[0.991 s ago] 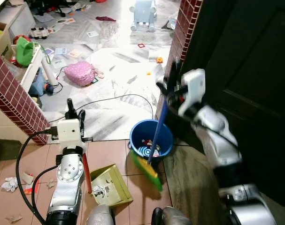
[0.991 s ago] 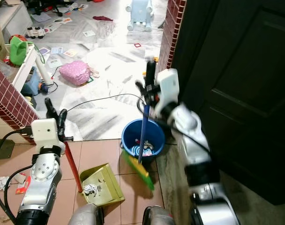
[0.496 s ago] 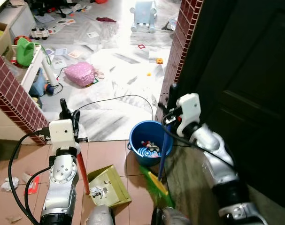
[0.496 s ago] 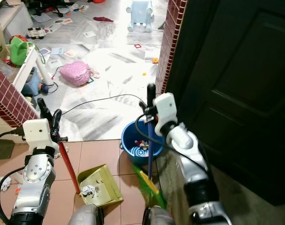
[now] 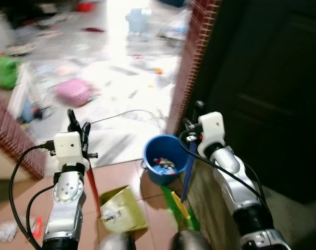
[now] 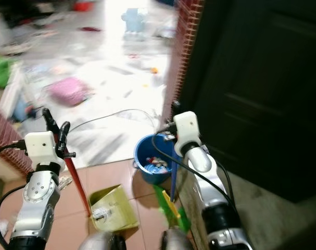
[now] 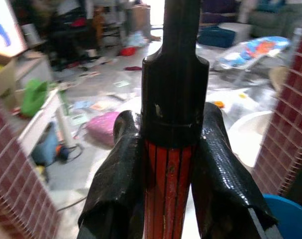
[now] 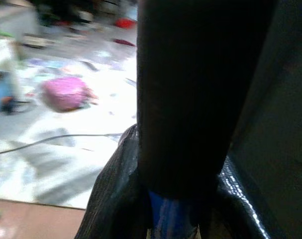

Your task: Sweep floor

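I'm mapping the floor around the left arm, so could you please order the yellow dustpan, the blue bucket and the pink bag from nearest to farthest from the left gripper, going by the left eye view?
1. Yellow dustpan, just below the left gripper.
2. Blue bucket, off to its right.
3. Pink bag, farther out on the pale floor.
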### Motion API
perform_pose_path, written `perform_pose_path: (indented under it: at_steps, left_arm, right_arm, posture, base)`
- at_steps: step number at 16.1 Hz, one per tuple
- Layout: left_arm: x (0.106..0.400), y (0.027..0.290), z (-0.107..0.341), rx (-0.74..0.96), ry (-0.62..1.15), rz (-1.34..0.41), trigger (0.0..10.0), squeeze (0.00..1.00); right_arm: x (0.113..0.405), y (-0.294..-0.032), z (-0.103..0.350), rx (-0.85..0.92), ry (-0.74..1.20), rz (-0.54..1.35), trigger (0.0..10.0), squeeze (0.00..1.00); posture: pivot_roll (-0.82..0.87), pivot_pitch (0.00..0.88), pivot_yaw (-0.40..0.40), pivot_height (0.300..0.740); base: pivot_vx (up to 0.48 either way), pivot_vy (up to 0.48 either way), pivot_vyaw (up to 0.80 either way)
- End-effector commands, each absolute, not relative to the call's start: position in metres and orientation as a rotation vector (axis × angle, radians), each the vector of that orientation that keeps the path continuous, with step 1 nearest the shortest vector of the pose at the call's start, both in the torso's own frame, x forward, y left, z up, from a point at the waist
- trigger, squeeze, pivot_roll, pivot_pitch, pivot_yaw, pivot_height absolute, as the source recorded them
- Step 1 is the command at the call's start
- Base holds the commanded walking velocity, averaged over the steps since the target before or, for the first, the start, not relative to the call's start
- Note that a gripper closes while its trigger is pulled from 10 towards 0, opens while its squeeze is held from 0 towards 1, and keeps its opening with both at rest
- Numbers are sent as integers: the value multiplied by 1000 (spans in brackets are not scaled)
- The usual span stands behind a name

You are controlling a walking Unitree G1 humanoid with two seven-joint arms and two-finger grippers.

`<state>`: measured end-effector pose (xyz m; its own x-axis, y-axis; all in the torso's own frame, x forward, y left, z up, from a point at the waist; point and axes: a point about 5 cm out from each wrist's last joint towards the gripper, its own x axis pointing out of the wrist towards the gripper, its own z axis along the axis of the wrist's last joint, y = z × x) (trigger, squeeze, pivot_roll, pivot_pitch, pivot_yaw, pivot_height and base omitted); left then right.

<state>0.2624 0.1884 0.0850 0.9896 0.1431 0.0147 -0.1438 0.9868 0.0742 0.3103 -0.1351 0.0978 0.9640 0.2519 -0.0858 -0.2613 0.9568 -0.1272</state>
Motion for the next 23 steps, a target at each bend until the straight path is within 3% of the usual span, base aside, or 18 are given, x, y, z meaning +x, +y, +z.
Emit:
perform_pose_path:
  at_steps: [1, 5, 12, 23]
  left_arm:
    - [266, 182, 94, 63, -48, 120, 10000, 0]
    - [267, 178, 91, 58, -38, 104, 10000, 0]
    - [271, 166, 109, -16, -114, 11, 10000, 0]
    - [273, 162, 134, -44, -183, -8, 10000, 0]
  right_arm:
    - [310, -149, 88, -210, 131, 205, 10000, 0]
    - [308, -146, 81, -258, 139, 194, 10000, 0]
    - [314, -155, 88, -212, 89, 49, 10000, 0]
    - [312, -163, 83, -219, 103, -13, 10000, 0]
  posture:
    - [-30, 23, -5, 740]
    - [-28, 9, -15, 740]
    - [-29, 6, 6, 740]
    - [-34, 5, 6, 740]
  base:
    - [0, 480, 0]
    - [0, 427, 0]
    - [0, 0, 0]
    - [0, 0, 0]
